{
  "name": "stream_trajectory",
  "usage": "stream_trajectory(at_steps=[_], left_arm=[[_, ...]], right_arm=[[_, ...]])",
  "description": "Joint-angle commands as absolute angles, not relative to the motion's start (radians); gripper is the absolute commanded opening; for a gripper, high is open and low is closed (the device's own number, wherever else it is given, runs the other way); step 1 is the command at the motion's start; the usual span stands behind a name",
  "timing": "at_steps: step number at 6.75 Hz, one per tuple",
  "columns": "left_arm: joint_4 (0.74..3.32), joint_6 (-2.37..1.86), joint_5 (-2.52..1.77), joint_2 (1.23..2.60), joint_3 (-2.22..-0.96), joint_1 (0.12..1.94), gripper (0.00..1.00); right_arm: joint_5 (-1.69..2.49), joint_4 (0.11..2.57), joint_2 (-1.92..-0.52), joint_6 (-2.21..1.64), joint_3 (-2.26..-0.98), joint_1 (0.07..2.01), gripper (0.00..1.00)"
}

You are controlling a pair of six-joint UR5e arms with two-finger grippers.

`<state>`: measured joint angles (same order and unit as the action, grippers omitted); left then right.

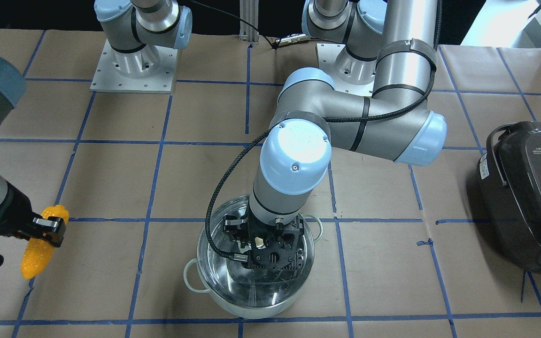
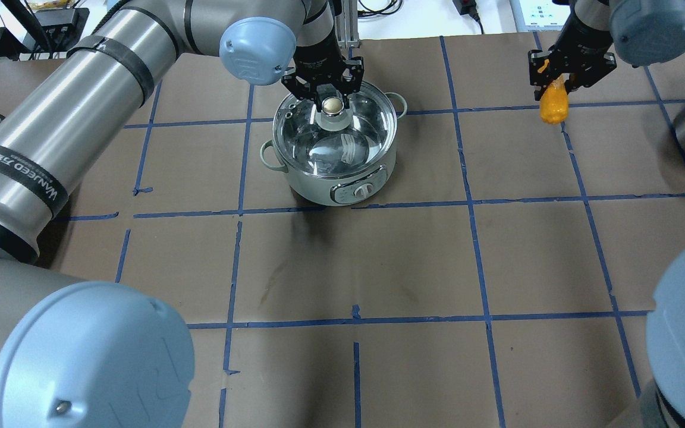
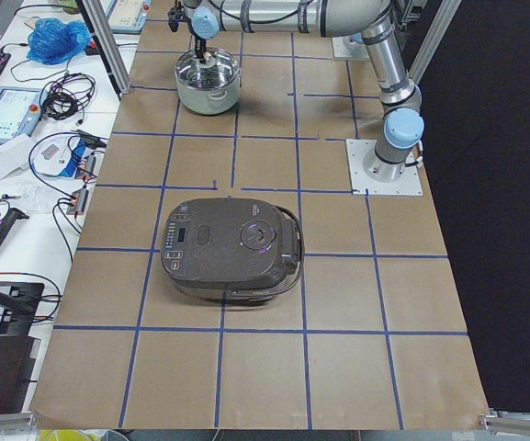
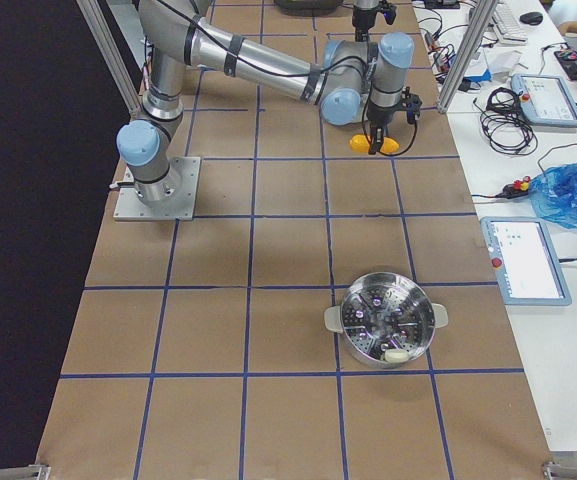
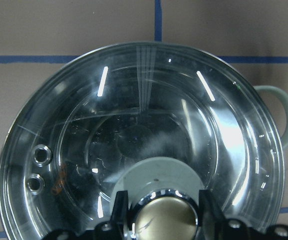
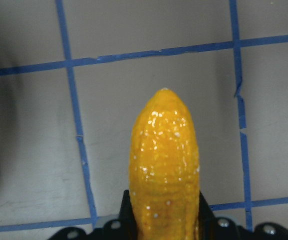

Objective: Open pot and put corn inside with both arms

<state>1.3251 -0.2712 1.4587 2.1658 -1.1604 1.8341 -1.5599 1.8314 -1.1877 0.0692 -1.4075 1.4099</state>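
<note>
The steel pot [image 2: 342, 172] stands on the table with its glass lid [image 2: 342, 145] over it. My left gripper [image 2: 326, 95] is straight above it, fingers closed on either side of the round lid knob [image 5: 166, 217]. The pale side handles [image 1: 189, 278] stick out at both sides. My right gripper [image 2: 559, 77] is shut on the yellow-orange corn [image 2: 554, 106], far to the pot's right in the overhead view. The corn's tapered end [image 6: 164, 107] points away from the gripper, above the paper. It also shows at the front view's left edge [image 1: 40, 256].
A dark grey rice cooker [image 1: 529, 197] sits on my left end of the table. A second steel pot with a perforated insert [image 4: 386, 322] stands at my right end. Blue tape lines grid the brown paper. Arm bases [image 1: 134, 65] stand at the table's back.
</note>
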Motion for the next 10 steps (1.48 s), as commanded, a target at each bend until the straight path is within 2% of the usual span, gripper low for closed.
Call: stream_trajectory(at_steps=[1,2,4,6,8,10], left_arm=[[1.374,-0.27,1.465,2.116,-1.144,1.833,0.06],[1.461,-0.25,1.466,2.065,-1.119,1.812,0.06],[1.578,-0.05,1.468,1.984,-1.129,1.589,0.06],[1.618,0.139,1.488,1.979,-1.14,1.398,0.06],[1.462,0.167,1.482,2.019,-1.257,1.365,0.06],[1.256,0.169,1.479,2.071,-1.385,1.365,0.06]], right_arm=[[-1.563,1.816,-1.227,-0.003,-1.399,1.546,0.08],[-1.562,1.859,-1.21,-0.041,-1.397,1.607,0.07],[-1.562,1.908,-1.136,-0.194,-1.346,1.719,0.08],[-1.639,1.945,-0.944,-0.279,-1.167,1.895,0.07],[-1.64,2.004,-0.855,-0.368,-1.127,1.945,0.07],[-1.637,2.009,-0.83,-0.364,-1.179,1.95,0.1]])
